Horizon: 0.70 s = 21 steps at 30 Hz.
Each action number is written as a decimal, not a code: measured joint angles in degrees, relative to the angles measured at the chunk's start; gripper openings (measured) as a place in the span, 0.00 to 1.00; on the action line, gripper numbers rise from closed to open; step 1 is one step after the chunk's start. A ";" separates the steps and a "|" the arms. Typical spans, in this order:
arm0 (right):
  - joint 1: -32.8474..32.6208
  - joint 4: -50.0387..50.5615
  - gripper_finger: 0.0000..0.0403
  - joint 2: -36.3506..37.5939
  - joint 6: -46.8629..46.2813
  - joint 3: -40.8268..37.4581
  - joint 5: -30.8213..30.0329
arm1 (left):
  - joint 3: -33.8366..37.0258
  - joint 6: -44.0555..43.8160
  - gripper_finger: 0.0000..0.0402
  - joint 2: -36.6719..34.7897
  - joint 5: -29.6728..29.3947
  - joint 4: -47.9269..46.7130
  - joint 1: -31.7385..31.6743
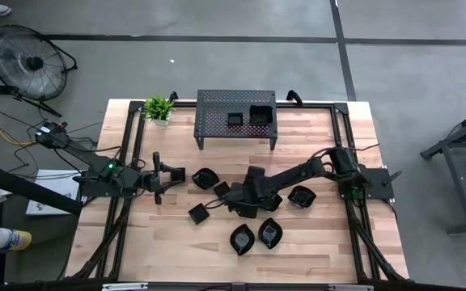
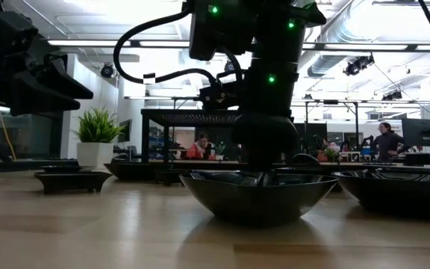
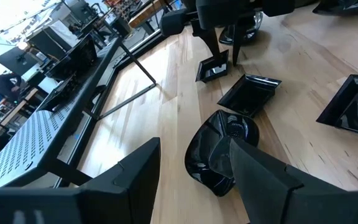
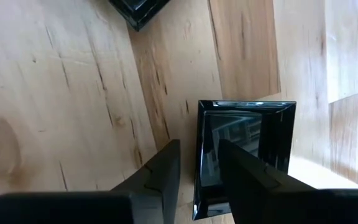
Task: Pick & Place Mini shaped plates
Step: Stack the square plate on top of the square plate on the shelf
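Item: small glossy black square plate [image 4: 244, 146], mid-worktop of the light wooden table [image 1: 314, 129]. Right gripper [image 4: 197, 165] straddles 1 rim (fingers not clamped yet). Left gripper [image 3: 194, 162] spread, holding nothing, toward the left edge.

Looks like an open-plan robotics lab or workshop: a wooden bench [image 1: 314, 242] is set on a bare concrete floor [image 1: 217, 65] marked with dark tape lines, and a floor fan [image 1: 31, 61] is parked beside it. Exposed ceiling ducts [image 2: 349, 30], strip lights and more workstations with people [image 2: 385, 140] are seen behind.
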State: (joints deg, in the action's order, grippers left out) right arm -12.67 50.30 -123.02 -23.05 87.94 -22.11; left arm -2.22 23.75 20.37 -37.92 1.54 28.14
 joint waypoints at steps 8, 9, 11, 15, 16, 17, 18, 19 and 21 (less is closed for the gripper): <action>0.00 -0.01 0.17 -0.01 0.01 0.00 0.01 | 0.00 0.00 0.47 0.01 0.00 0.00 0.00; 0.00 -0.02 0.17 0.00 0.00 0.00 0.00 | 0.00 -0.01 0.47 0.01 0.01 0.00 0.00; 0.00 -0.02 0.15 -0.02 0.00 0.00 0.00 | 0.00 0.00 0.47 0.00 0.00 0.00 0.00; 0.00 -0.02 0.12 -0.02 -0.07 0.00 0.00 | 0.00 0.00 0.47 0.01 0.01 0.00 0.00; 0.00 -0.02 0.11 -0.02 -0.27 0.00 0.01 | 0.00 0.00 0.47 0.01 -0.01 0.00 0.01; 0.00 -0.05 0.10 -0.02 -0.31 0.00 0.03 | 0.00 0.00 0.47 0.01 0.00 0.00 0.00; 0.00 -0.09 0.09 -0.02 -0.31 0.00 0.15 | 0.00 0.00 0.47 0.00 -0.01 0.00 0.00; 0.00 -0.20 0.08 -0.02 -0.33 0.00 0.24 | 0.00 -0.02 0.47 0.00 0.00 0.00 0.01; -0.02 -0.50 0.06 -0.02 -0.43 0.00 0.26 | 0.00 -0.02 0.47 0.01 0.01 0.00 0.00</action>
State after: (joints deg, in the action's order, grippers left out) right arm -12.69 49.80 -123.04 -23.48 87.94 -21.85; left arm -2.22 23.73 20.38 -37.91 1.54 28.14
